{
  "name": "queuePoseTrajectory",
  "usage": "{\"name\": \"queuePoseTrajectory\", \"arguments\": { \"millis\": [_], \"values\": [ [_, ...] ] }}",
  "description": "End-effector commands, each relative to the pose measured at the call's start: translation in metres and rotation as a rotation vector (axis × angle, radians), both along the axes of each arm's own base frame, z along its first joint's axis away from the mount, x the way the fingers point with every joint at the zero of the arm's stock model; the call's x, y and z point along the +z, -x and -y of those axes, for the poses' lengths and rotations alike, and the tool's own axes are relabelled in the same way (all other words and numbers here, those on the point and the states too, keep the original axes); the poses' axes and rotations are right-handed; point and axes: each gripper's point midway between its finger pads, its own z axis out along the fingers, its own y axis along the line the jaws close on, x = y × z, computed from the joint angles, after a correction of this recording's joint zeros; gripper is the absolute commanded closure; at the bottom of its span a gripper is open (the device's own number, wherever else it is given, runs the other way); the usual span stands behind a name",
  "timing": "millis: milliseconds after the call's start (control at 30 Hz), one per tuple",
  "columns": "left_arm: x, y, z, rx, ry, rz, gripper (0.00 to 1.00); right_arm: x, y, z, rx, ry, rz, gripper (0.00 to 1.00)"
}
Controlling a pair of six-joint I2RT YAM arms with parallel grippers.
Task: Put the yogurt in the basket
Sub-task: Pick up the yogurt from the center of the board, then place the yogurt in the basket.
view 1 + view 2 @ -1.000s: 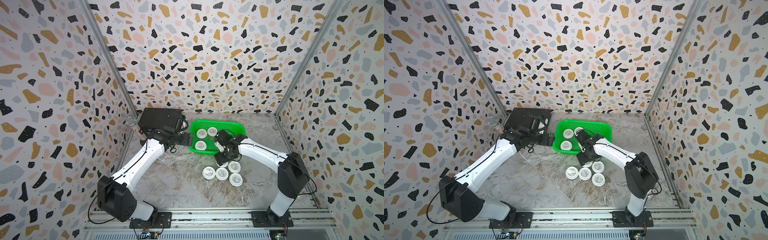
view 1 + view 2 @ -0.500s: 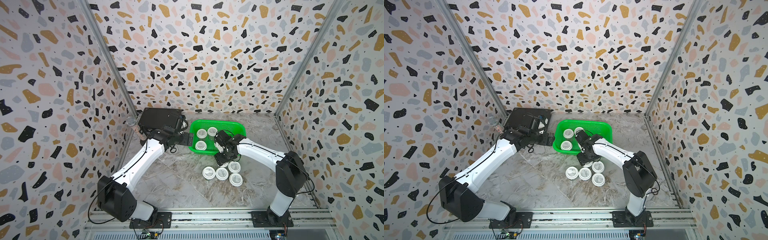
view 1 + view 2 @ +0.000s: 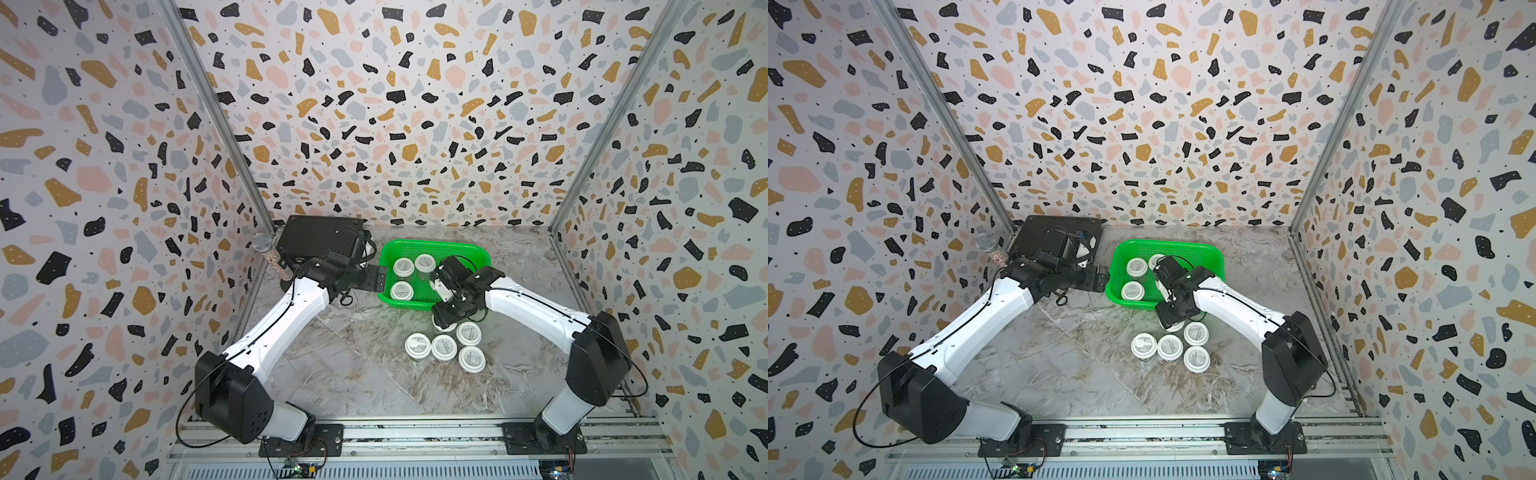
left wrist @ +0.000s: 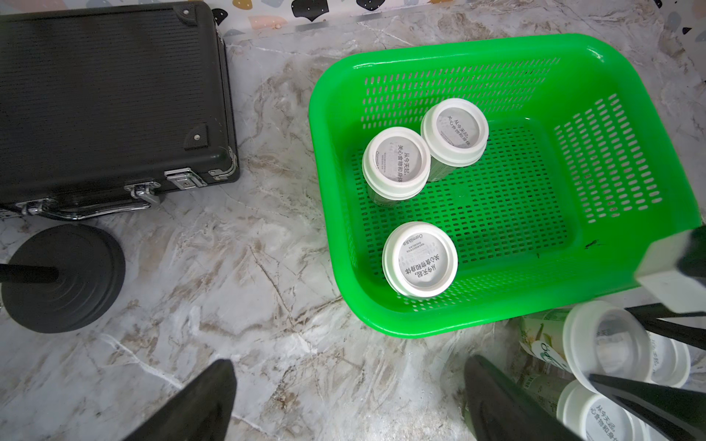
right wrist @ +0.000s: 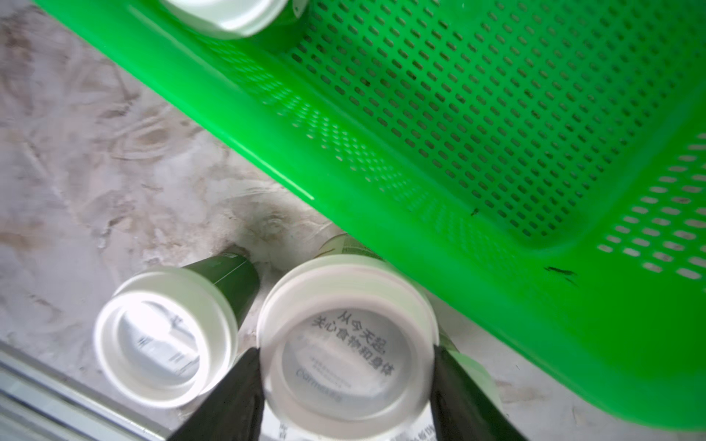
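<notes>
Yogurt cup (image 5: 345, 385) looks light, rigid, slick-sided; right gripper (image 5: 344, 353) seemingly clamps its stiffer lid rim from 2 sides, just outside the near wall of the basket (image 5: 382, 214); left gripper (image 4: 349, 366) gapes, empty.

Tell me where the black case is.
In both top views the black case lies in the back left corner, between the microphone and the basket.

Left pincer (image 4: 349, 366) spread wide; right pincer (image 5: 345, 351) points down, fingers closed in.
</notes>
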Motion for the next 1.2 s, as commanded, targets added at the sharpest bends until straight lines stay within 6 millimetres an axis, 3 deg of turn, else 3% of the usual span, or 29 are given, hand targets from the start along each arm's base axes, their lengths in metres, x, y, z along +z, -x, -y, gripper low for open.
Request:
{"name": "queuePoseTrajectory", "arguments": {
  "millis": [0,300,500,767,933,1167],
  "values": [
    [0.006,-0.002,-0.004,0.005,-0.001,0.031,0.04,0.036,0.011,-0.003,0.044,-0.088,0.022,0.37],
    [0.006,-0.002,-0.004,0.004,0.0,0.032,0.04,0.108,0.001,-0.009,0.076,-0.386,0.051,0.38],
    [0.008,-0.001,-0.004,0.004,0.003,0.035,0.04,0.129,-0.041,0.01,-0.019,-0.434,0.131,0.38],
    [0.008,-0.001,-0.003,0.0,0.007,0.034,0.04,0.103,-0.104,0.034,-0.131,-0.235,0.179,0.38],
    [0.007,-0.001,-0.001,-0.007,0.012,0.03,0.04,0.077,-0.125,0.047,-0.165,-0.103,0.164,0.37],
    [0.007,-0.001,-0.001,-0.009,0.015,0.029,0.04,0.041,-0.151,0.047,-0.183,-0.029,0.124,0.36]
  ]
}}
